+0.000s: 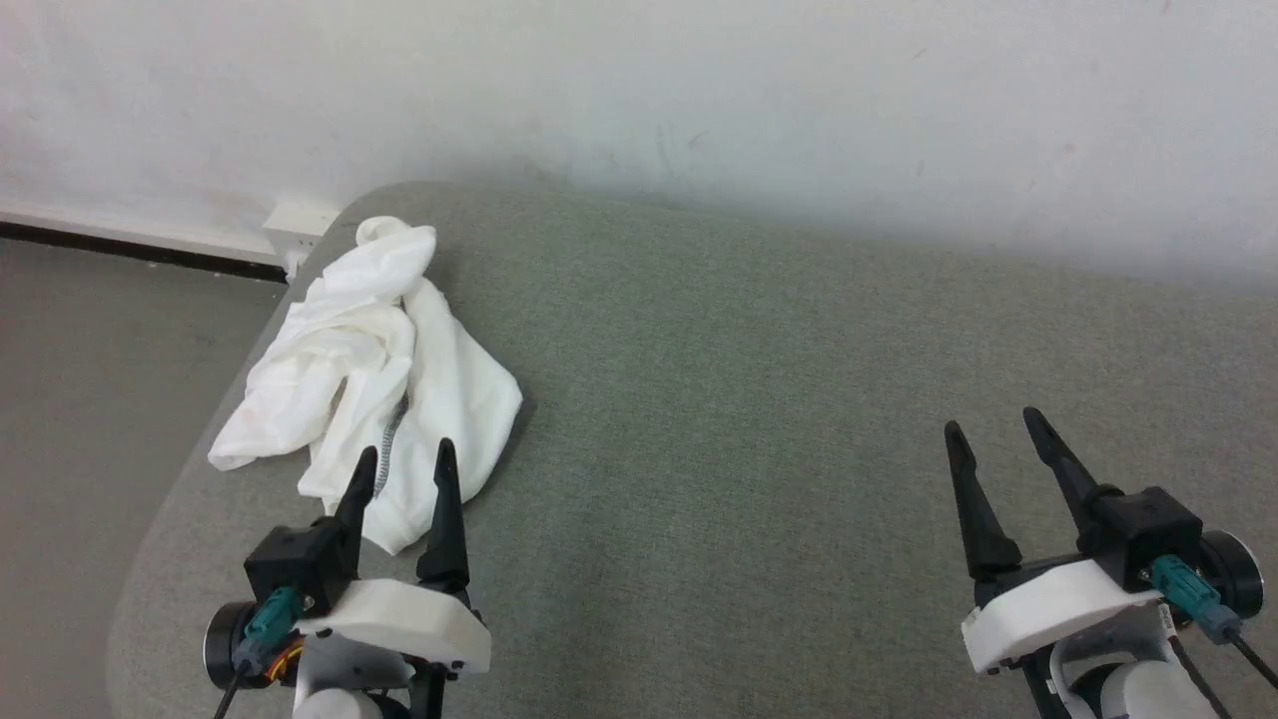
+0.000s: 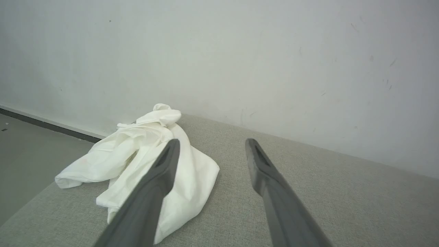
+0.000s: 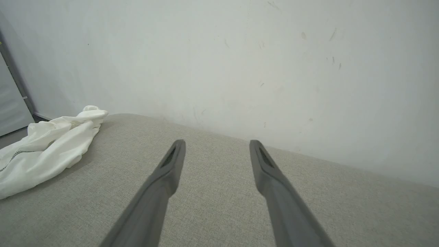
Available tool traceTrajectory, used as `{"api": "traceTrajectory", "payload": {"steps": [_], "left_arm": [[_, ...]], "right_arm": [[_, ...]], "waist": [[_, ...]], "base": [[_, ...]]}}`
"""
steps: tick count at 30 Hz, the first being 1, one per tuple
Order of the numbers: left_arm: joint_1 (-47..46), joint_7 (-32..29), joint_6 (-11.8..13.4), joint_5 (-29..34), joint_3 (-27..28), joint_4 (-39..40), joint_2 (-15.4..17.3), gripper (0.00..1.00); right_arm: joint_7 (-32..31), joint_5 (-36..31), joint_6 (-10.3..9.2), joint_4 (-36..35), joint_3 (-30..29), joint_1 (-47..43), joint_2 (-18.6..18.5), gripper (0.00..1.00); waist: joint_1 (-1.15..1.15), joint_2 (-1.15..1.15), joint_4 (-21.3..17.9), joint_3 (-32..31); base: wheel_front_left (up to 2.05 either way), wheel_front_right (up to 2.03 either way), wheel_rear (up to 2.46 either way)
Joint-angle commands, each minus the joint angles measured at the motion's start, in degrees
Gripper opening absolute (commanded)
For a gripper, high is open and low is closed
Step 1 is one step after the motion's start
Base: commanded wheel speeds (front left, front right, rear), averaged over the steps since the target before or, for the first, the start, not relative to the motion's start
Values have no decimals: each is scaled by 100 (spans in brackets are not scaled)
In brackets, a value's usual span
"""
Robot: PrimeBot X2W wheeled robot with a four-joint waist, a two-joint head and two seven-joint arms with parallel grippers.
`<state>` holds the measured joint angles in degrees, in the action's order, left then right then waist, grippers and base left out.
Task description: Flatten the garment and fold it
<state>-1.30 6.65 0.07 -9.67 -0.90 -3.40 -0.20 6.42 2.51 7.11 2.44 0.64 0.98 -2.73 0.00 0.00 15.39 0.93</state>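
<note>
Garment (image 1: 364,369) lies crumpled in heap at left end of grey padded surface (image 1: 759,419), close to its rounded edge. Sleeves and hem not distinguishable.
Left gripper (image 1: 406,447) at heap's near edge, fingers apart, nothing held; contact not confirmed.
Right gripper (image 1: 992,419) well apart to right, fingers spread, empty.
Step judged: first grasp for flattening. Recommend pinching an outer layer, not bunched middle, and drawing heap toward centre — thin fabric may slide off edge.
</note>
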Motion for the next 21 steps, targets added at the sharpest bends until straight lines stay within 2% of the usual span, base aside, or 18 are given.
{"api": "traceTrajectory", "payload": {"steps": [1, 13, 21], "left_arm": [[-16, 62, 36, -48, -1, -36, 10, 100], [43, 211, 68, -176, 49, -114, 12, 100], [-302, 310, 60, -287, 76, -152, 13, 100]], "right_arm": [[52, -20, 19, -32, 28, 51, -8, 100], [173, -11, 22, -87, 105, 62, -9, 100], [192, 10, 25, -119, 158, 145, -10, 100]], "waist": [[0, 0, 156, 0], [0, 0, 535, 6], [0, 0, 669, 170]], "base": [[0, 0, 0], [0, 0, 0], [0, 0, 0]]}}
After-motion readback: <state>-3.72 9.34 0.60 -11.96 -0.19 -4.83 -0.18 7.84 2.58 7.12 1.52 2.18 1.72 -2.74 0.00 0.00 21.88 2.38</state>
